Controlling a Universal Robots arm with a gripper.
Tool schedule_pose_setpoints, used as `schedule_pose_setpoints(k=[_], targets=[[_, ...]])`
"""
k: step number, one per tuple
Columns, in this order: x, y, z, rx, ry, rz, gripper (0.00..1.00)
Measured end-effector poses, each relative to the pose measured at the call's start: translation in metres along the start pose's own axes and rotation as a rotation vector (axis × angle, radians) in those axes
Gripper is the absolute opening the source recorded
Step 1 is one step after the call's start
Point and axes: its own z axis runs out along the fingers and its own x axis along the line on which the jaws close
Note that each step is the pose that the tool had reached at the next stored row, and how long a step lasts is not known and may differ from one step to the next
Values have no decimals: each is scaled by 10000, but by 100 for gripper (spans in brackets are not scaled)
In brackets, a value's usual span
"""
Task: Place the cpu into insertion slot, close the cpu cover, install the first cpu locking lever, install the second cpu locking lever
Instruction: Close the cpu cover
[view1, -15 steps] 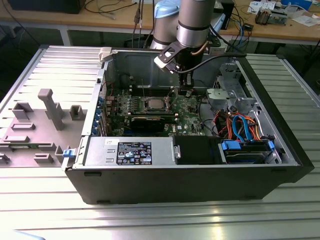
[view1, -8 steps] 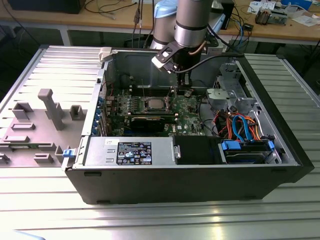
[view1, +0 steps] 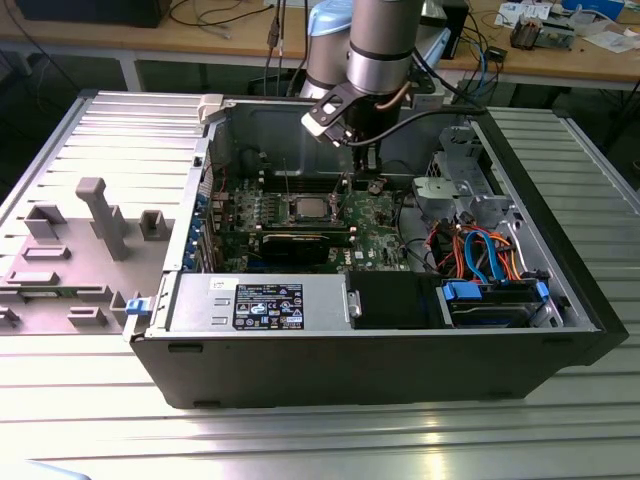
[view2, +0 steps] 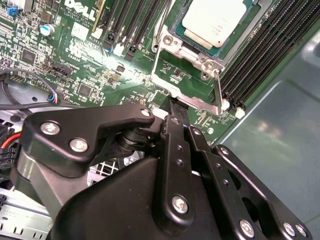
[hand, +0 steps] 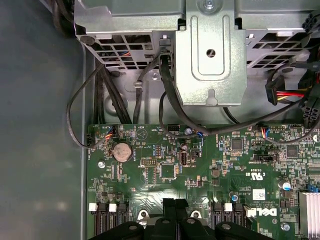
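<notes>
The cpu (view1: 309, 208) (view2: 217, 22) lies flat in the insertion slot (view2: 178, 38) on the green board, silver top up. The cpu cover (view2: 200, 59), a silver frame, stands open beside the chip. A thin wire locking lever (view2: 219, 90) runs along the socket's side to a silver plate edge (view2: 185, 97). My gripper (view1: 372, 178) (view2: 173, 107) (hand: 175, 202) hangs inside the case to the exterior view's right of the socket. Its black fingers are shut with nothing between them, tips just off that plate edge.
Long black memory slots (view2: 260, 45) flank the socket. A metal drive bracket (hand: 210, 55) and black cables (hand: 170, 95) stand past the board's edge. In the case front sit a labelled power supply (view1: 265, 300) and a blue-tabbed drive bay (view1: 490, 300). A grey board with part holders lies to the exterior view's left.
</notes>
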Motion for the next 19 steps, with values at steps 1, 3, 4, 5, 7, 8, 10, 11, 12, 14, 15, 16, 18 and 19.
schedule_pose_setpoints(k=[1, 3, 4, 5, 7, 8, 10, 11, 12, 14, 15, 16, 18, 19], targets=[[0, -3, 0, 0, 1, -2, 11], [0, -14, -1, 0, 0, -3, 11], [0, -22, -1, 1, 0, -3, 11], [0, -33, -1, 0, 0, -2, 11], [0, -47, -1, 0, 0, -3, 11], [0, -51, -2, 0, 0, -2, 11], [0, -65, -2, 0, 1, -2, 11], [0, -72, -2, 1, 0, -3, 11], [0, -76, -2, 0, 0, -3, 11], [0, -88, -3, 1, 1, -4, 11], [0, -88, -3, 0, 1, -5, 11], [0, -88, -3, 1, 1, -5, 11], [0, -91, -3, 1, 0, -3, 11], [0, -91, -3, 0, 0, -3, 11]])
